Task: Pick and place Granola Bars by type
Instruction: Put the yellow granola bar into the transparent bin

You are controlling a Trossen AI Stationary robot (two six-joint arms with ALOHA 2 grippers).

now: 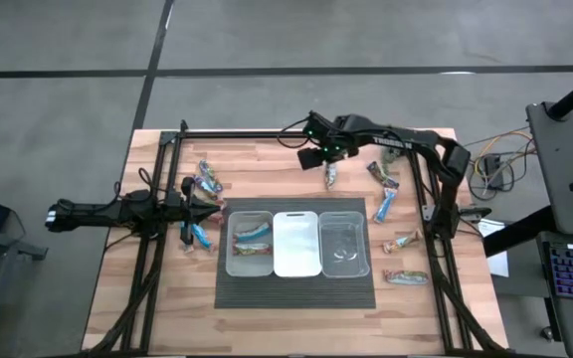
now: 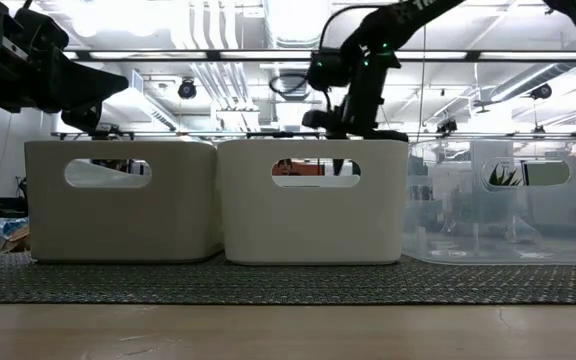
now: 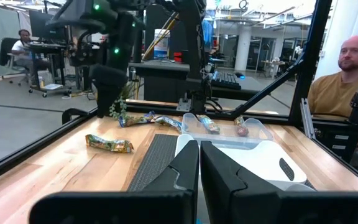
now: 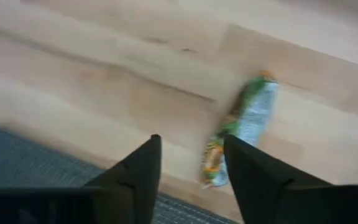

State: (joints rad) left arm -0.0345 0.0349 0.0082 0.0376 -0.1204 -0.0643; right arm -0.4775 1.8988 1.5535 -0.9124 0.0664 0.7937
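Granola Bars lie scattered on the wooden table on both sides of three bins. One green-and-silver bar (image 1: 332, 176) (image 4: 241, 127) lies flat on the wood behind the bins. My right gripper (image 1: 328, 159) (image 4: 191, 149) hangs above it, pointing steeply down, open and holding nothing. In the right wrist view the bar's near end lies between the two fingers, close to the right one. My left gripper (image 1: 207, 209) (image 3: 199, 163) waits level at the table's left, shut and empty. The left bin (image 1: 233, 261) holds a few bars (image 1: 252, 239).
The white middle bin (image 1: 296, 267) and the clear right bin (image 1: 344, 268) stand on a dark mat (image 1: 296, 290). Loose bars lie at the left (image 1: 207, 180) (image 1: 199, 236) and at the right (image 1: 383, 174) (image 1: 386, 206) (image 1: 401, 241) (image 1: 406, 277). A person (image 3: 347, 81) sits beyond the table's right edge.
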